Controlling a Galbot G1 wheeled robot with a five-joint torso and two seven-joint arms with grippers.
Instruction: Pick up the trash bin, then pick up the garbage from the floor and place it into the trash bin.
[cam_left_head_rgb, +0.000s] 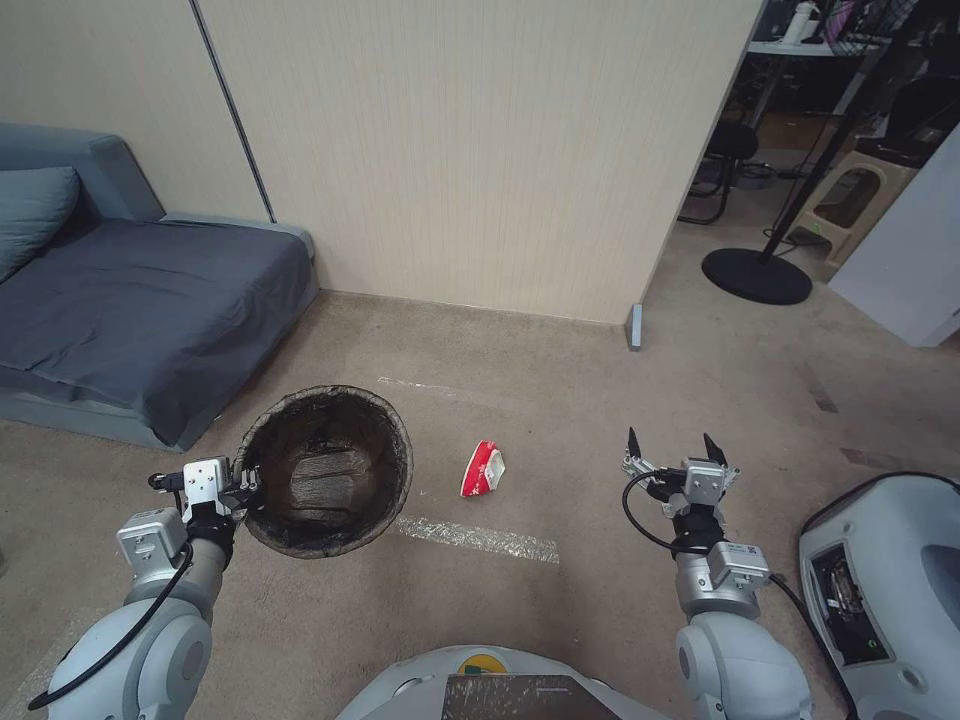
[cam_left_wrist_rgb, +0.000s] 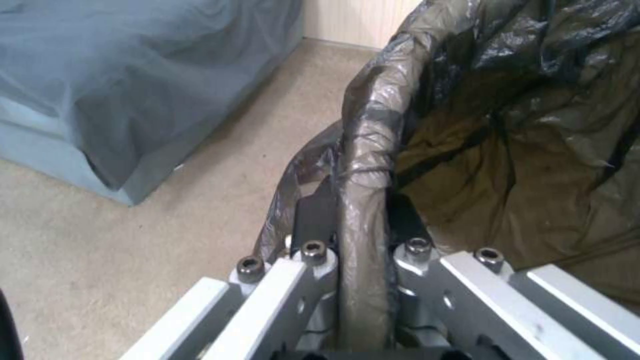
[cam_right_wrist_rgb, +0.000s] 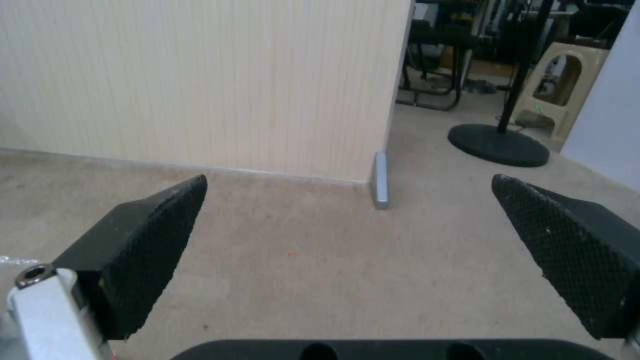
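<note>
The trash bin (cam_left_head_rgb: 326, 470) hangs tilted above the carpet, its dark wrinkled liner facing me. My left gripper (cam_left_head_rgb: 243, 488) is shut on the bin's near-left rim; in the left wrist view the bagged rim of the trash bin (cam_left_wrist_rgb: 363, 165) runs between the left gripper (cam_left_wrist_rgb: 360, 210)'s two fingers. A red-and-white wrapper, the garbage (cam_left_head_rgb: 482, 468), lies on the floor just right of the bin. My right gripper (cam_left_head_rgb: 674, 448) hovers open farther right, with nothing between its fingers (cam_right_wrist_rgb: 143, 245).
A grey sofa (cam_left_head_rgb: 130, 300) stands at the left against the beige wall (cam_left_head_rgb: 480, 150). A strip of clear tape (cam_left_head_rgb: 475, 538) lies on the carpet. A fan base (cam_left_head_rgb: 756, 275) and a stool (cam_left_head_rgb: 850, 200) sit beyond the wall's corner. A white machine (cam_left_head_rgb: 885, 585) is at right.
</note>
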